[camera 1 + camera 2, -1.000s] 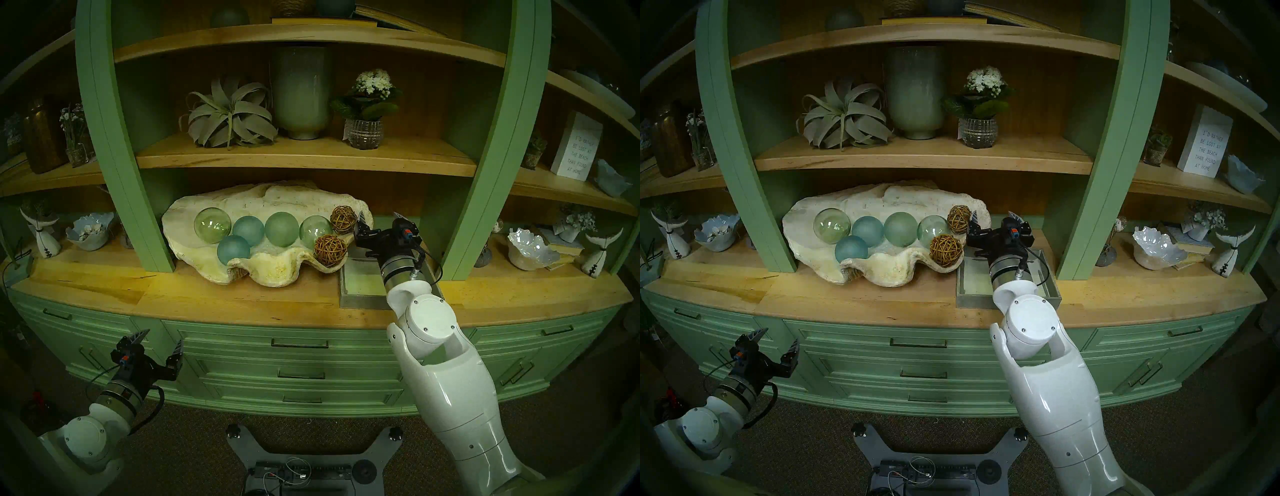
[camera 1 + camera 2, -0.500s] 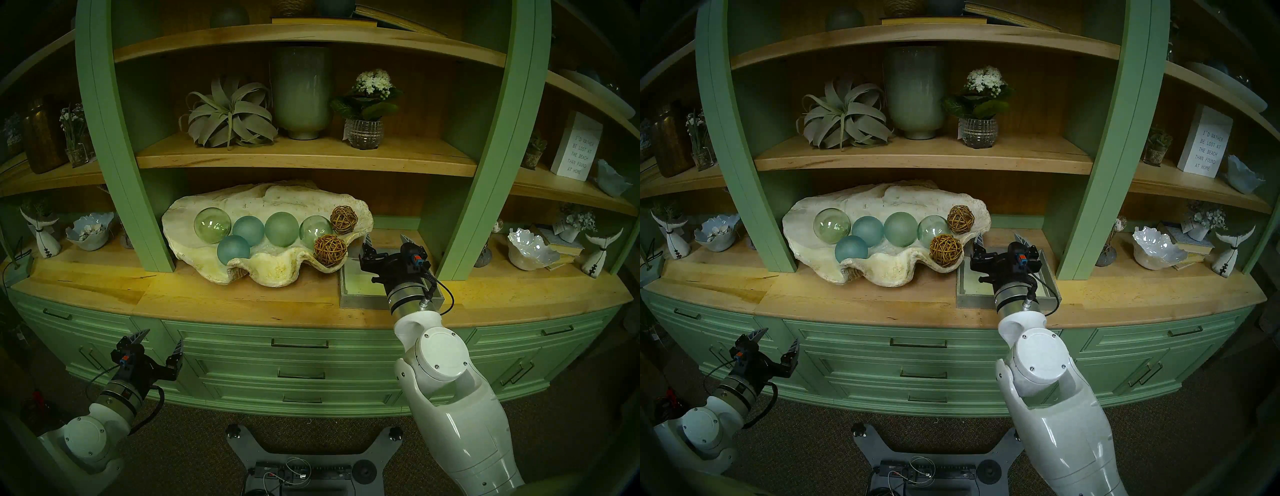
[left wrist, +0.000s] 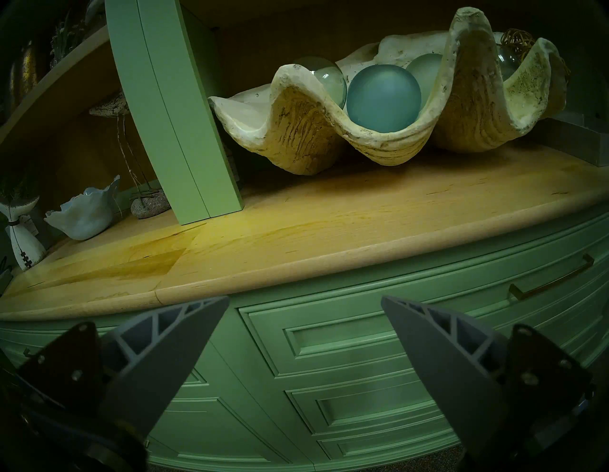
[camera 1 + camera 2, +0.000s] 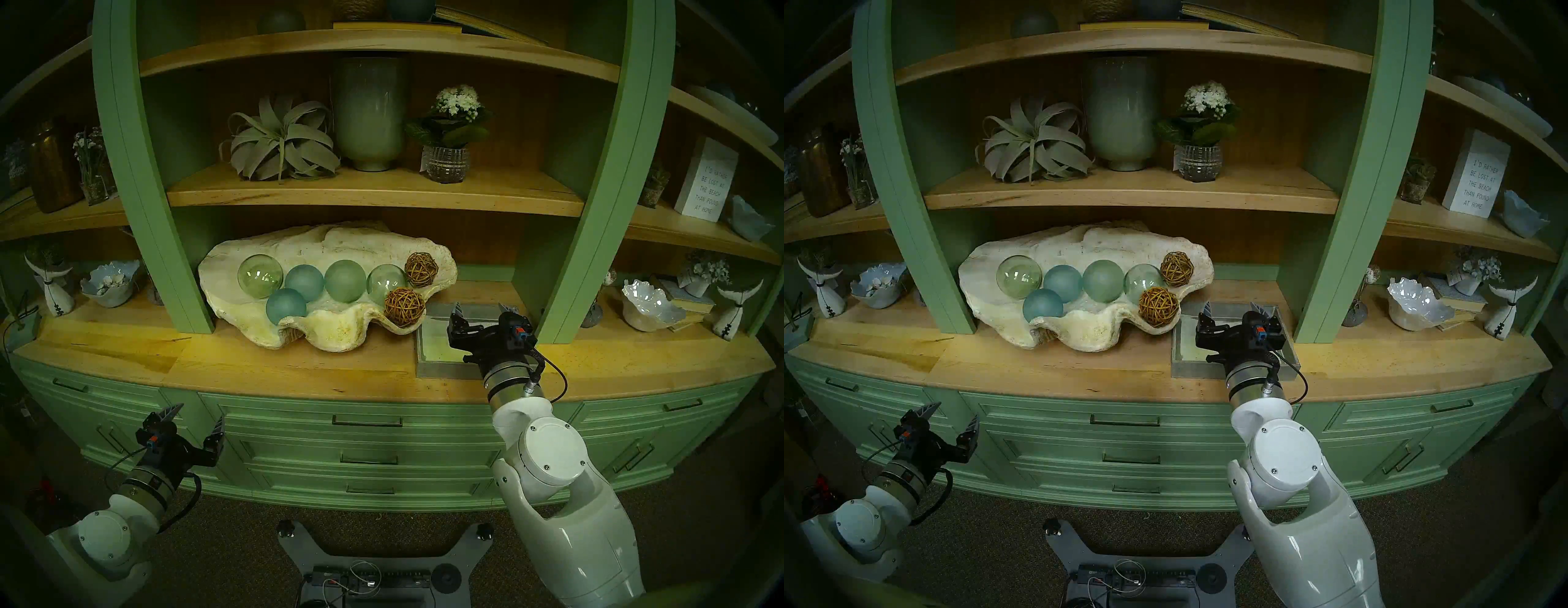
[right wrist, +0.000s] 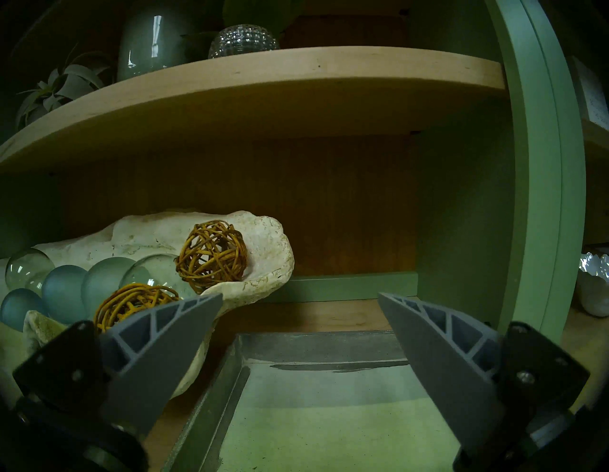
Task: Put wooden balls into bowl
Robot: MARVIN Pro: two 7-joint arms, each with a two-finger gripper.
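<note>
Two brown rattan balls lie in the right end of the big cream clam shell (image 4: 297, 246): one at the back (image 4: 421, 269) (image 5: 211, 257), one at the front rim (image 4: 404, 307) (image 5: 131, 306). Both show in the head stereo right view, the back ball (image 4: 1177, 268) and the front ball (image 4: 1158, 307). My right gripper (image 4: 483, 309) (image 5: 300, 300) is open and empty, above the grey tray (image 4: 428, 352) to the shell's right. My left gripper (image 4: 196, 418) (image 3: 304, 301) is open and empty, low in front of the drawers.
Several green and blue glass spheres (image 4: 303, 282) fill the shell's left and middle. Green uprights (image 4: 594, 212) flank the bay, with a wooden shelf (image 5: 263, 85) above it. White ruffled dishes (image 4: 651, 303) and vases stand in the side bays.
My right gripper has drawn back from the shell's right end, moving right and toward me, and now hangs over the tray. The back rattan ball stays in the shell. The left arm has not moved.
</note>
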